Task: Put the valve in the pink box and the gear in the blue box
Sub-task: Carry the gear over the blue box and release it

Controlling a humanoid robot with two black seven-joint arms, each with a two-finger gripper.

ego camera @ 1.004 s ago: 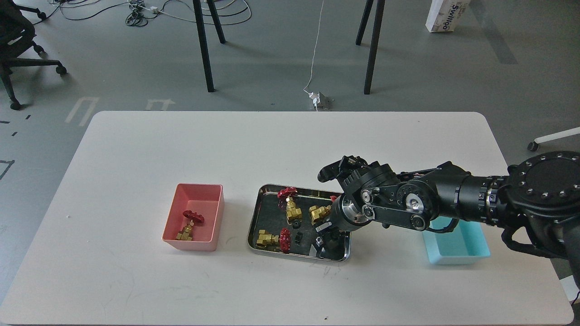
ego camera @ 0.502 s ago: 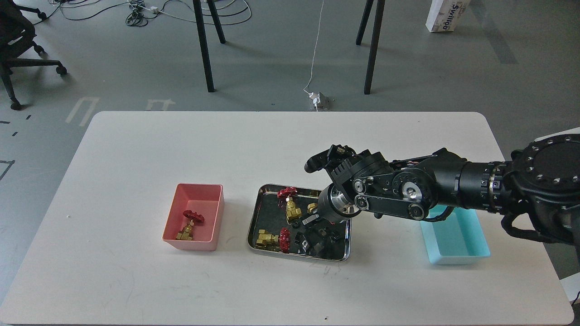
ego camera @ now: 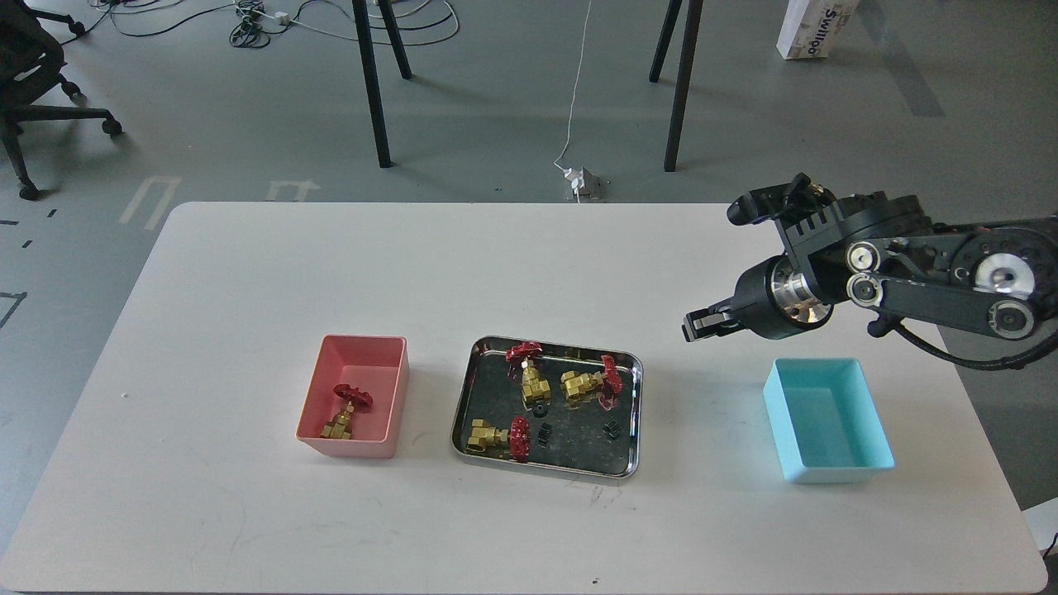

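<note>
There is one view, taken from the robot's head, set high over the near long edge of the surface (ego camera: 248,273) and tilted forward and down. It takes in three of the four rounded corners, so it sits fairly far back. Beyond the far edge it reaches the grey floor (ego camera: 496,124). The right arm (ego camera: 934,277) enters from the right edge.

A white table (ego camera: 248,273) carries three containers in a row. At nine o'clock, the pink box (ego camera: 354,396) holds one valve (ego camera: 347,407). In the centre, a steel tray (ego camera: 547,406) holds three more valves and small black gears (ego camera: 612,427). At three o'clock sits the blue box (ego camera: 828,420). Above it, the right gripper (ego camera: 697,323) hangs over bare tabletop, pointing toward nine o'clock; its fingers cannot be told apart.
</note>
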